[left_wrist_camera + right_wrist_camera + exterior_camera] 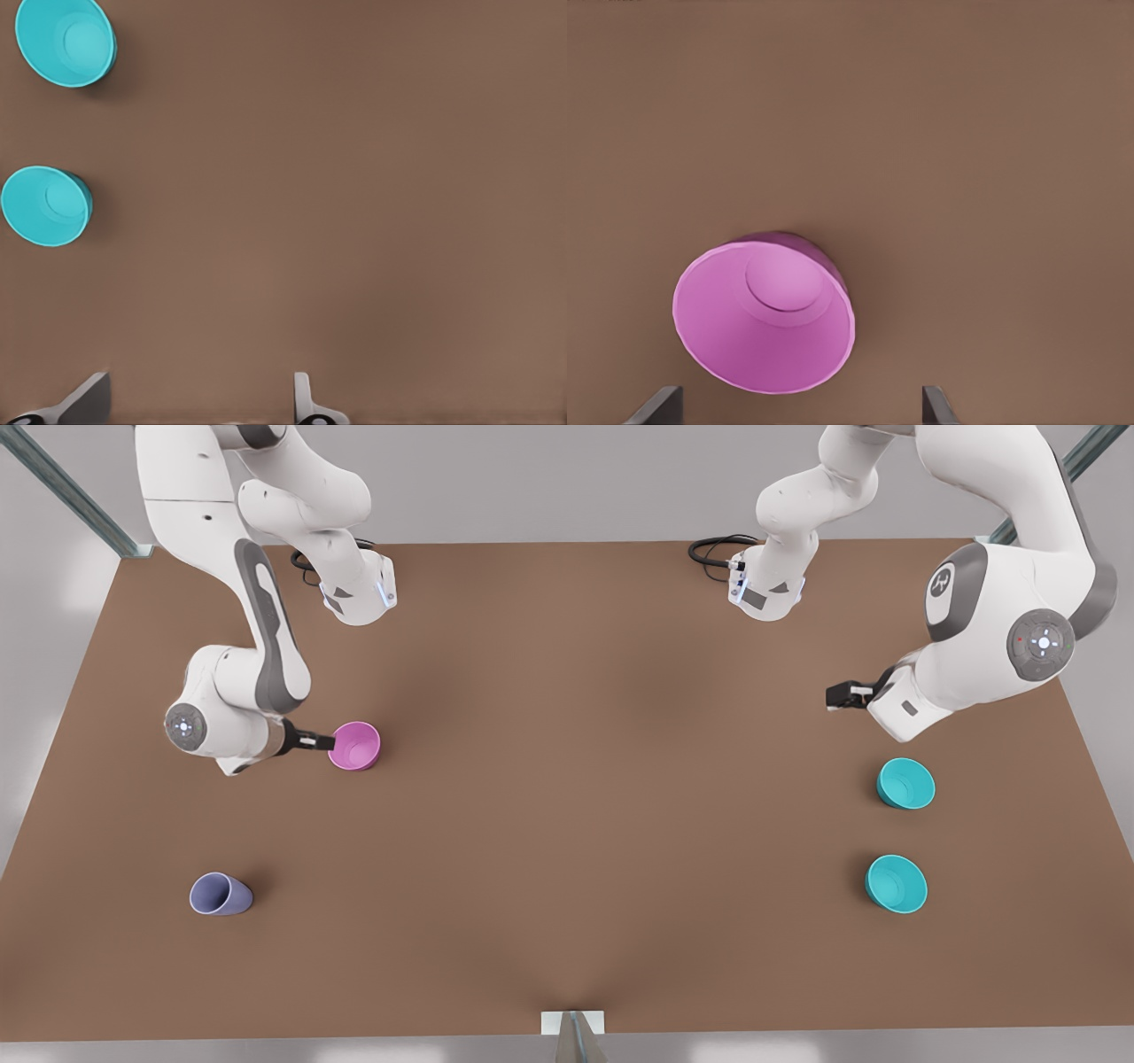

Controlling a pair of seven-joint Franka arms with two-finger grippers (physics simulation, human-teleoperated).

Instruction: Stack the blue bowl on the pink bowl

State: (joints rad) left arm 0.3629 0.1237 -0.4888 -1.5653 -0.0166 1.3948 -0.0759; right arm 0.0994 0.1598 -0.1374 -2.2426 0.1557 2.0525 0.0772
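**Ana:** Both sets of jaws stand apart and grip nothing; the right gripper (330,740) hangs just beside the pink bowl (355,745), its fingers (656,405) spread to either side of the bowl's rim in the right wrist view.

**Ben:** And the left gripper (833,695)?

**Ana:** Above bare tabletop (567,797) near the edge at the front view's right, fingers (303,394) wide, well apart from any bowl; that arm waits.

**Ben:** Where is the blue bowl?

**Ana:** Two alike sit upright by that same edge; one blue bowl (905,783) lies nearest the left gripper, the second teal bowl (896,883) closer to the near corner; the pink bowl stands upright toward the opposite edge.

**Ben:** Anything else?

**Ana:** A lavender cup (220,894), standing upright, near the corner at the front view's lower left.
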